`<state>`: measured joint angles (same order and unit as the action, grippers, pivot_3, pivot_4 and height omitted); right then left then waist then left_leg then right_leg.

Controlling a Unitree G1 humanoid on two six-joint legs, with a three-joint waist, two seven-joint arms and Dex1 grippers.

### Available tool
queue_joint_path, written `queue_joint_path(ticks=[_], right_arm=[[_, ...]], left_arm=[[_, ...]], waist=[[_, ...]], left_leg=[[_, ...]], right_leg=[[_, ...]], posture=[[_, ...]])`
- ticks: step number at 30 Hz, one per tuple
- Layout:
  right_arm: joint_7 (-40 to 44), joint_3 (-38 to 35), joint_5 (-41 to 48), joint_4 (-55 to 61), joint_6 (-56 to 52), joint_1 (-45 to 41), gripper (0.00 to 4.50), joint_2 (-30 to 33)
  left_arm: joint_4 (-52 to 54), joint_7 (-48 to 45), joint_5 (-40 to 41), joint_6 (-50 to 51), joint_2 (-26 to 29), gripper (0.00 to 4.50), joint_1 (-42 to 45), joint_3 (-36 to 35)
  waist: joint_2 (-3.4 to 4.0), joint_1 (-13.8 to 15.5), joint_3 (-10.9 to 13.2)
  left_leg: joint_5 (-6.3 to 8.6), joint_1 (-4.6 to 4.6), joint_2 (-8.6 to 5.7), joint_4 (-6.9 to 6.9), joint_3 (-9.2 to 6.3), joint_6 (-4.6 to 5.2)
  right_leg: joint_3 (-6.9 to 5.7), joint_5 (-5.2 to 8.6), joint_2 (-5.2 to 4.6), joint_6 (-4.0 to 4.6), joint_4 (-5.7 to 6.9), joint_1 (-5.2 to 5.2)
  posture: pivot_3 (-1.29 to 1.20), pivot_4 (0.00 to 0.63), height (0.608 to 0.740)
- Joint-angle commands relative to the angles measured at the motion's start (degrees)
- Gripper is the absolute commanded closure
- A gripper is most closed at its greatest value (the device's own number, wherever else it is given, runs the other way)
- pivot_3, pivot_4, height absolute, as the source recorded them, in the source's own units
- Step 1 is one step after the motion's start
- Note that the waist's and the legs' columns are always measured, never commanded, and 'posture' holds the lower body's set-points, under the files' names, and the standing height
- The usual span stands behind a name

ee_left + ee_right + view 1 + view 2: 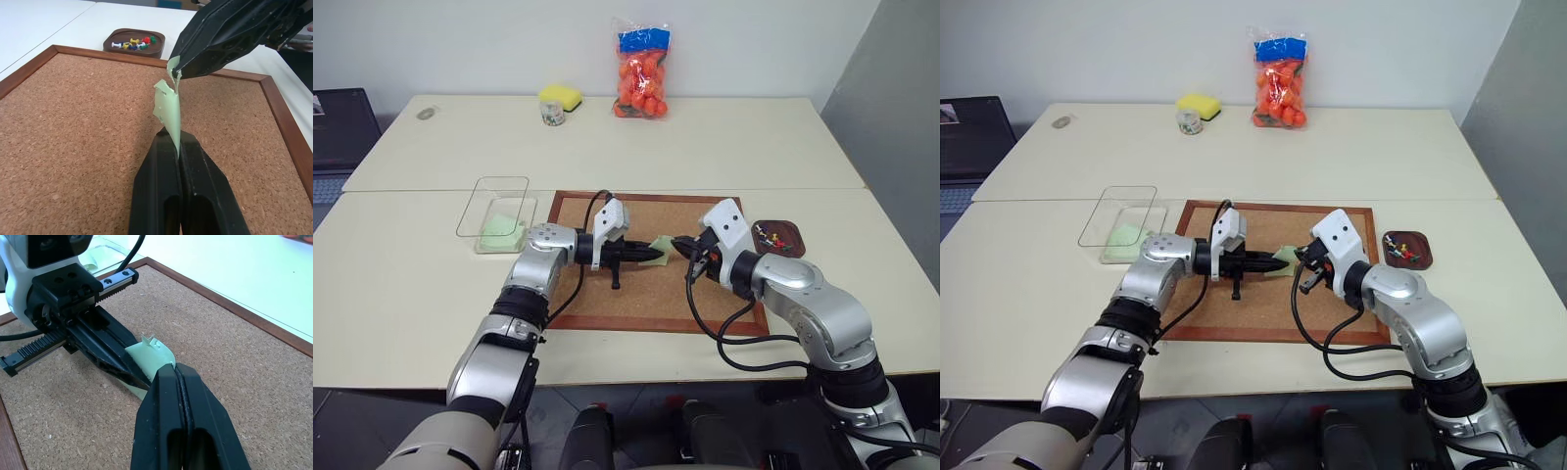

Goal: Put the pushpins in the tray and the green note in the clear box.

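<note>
Over the cork board (pixel 636 284), left gripper (pixel 658 258) and right gripper (pixel 679 245) both have jaws clenched on the green note (pixel 168 110).

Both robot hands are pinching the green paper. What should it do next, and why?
Probably the right gripper should let go. Both it and the left gripper are shut on the green note above the cork board, and the clear box sits on the left arm's side.

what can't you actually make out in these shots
- Green note: pinched between the left gripper and right gripper; the shut fingers hide its edges.
- Pushpins in the tray: too small to count.
- Clear box: green slips inside, number unclear.
- Small jar: contents too small.
</note>
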<state>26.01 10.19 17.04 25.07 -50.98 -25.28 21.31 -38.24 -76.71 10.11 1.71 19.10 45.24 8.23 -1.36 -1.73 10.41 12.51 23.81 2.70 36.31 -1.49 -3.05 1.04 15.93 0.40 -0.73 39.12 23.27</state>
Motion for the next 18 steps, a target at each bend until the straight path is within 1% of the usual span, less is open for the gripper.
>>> queue_joint_path(ticks=[1, 7, 8, 10, 14, 15, 16, 18], right_arm=[[0.06, -1.37, 1.15, 3.07, -0.38, -0.84, 4.5, 0.05], [1.93, -3.05, 3.41, 6.38, -2.73, -0.04, 4.5, 2.31], [2.17, -3.42, 3.99, 6.84, -3.16, 0.08, 4.32, 2.81], [5.5, -3.46, 6.42, 8.93, -4.12, 0.64, 4.0, 5.61], [8.25, -3.83, 10.02, 11.56, -5.59, 0.87, 2.95, 8.1], [8.7, -3.77, 10.67, 11.91, -5.87, 0.76, 2.79, 8.46], [9.06, -3.71, 11.3, 12.27, -6.23, 0.63, 2.51, 8.84], [8.6, -3.37, 11.19, 12.52, -6.05, -0.02, 2.08, 9.13]], left_arm=[[4.29, 0.99, 1.33, 2.12, 0.18, 4.49, -0.78, -0.82], [6.33, 3.88, 2.59, 5.78, 0.94, 4.49, -1.36, -2.93], [6.61, 4.32, 2.76, 6.23, 1.08, 4.5, -1.33, -3.26], [7.08, 5.28, 3.06, 7.04, 1.56, 4.5, -1.25, -4.05], [7.84, 7.54, 3.41, 7.92, 2.11, 4.5, -1.26, -5.45], [8.17, 7.88, 3.44, 8.04, 2.29, 4.5, -1.33, -5.61], [8.82, 8.37, 3.64, 8.47, 2.54, 4.5, -1.45, -5.9], [12.15, 10.8, 2.81, 8.36, 5.19, 4.5, -1.46, -7.03]], waist=[[0.0, 0.0, 0.0], [0.0, 0.0, 0.0], [0.0, 0.01, 0.0], [0.0, 0.02, 0.0], [0.0, 0.01, 0.0], [0.0, -0.01, 0.0], [0.0, -0.01, 0.0], [0.0, -0.01, 0.0]], left_leg=[[0.0, 0.0, 0.0, 0.0, 0.0, 0.0], [0.0, 0.0, 0.01, 0.0, 0.0, 0.0], [0.0, 0.01, 0.01, 0.01, -0.01, 0.0], [0.0, 0.0, 0.01, 0.01, -0.01, 0.0], [0.0, -0.01, 0.01, 0.01, -0.01, 0.0], [0.0, 0.0, 0.01, 0.01, -0.02, 0.0], [0.0, -0.01, 0.01, 0.01, -0.02, 0.0], [0.0, 0.01, 0.01, 0.04, -0.02, 0.0]], right_leg=[[-0.01, 0.0, 0.0, 0.0, 0.0, 0.0], [0.0, 0.0, 0.0, 0.01, 0.01, 0.0], [-0.01, 0.0, 0.0, 0.0, 0.0, 0.0], [0.0, 0.0, 0.0, 0.0, 0.0, 0.0], [-0.01, 0.02, 0.0, -0.02, 0.0, -0.01], [-0.02, 0.02, 0.0, -0.03, 0.01, -0.01], [-0.01, 0.03, 0.0, -0.04, 0.01, -0.01], [-0.02, 0.02, 0.0, -0.05, 0.02, -0.01]], posture=[[0.0, 0.15, 0.74], [0.0, 0.15, 0.74], [0.0, 0.15, 0.74], [0.0, 0.15, 0.74], [0.0, 0.15, 0.74], [0.0, 0.15, 0.74], [0.0, 0.15, 0.74], [0.0, 0.15, 0.74]])
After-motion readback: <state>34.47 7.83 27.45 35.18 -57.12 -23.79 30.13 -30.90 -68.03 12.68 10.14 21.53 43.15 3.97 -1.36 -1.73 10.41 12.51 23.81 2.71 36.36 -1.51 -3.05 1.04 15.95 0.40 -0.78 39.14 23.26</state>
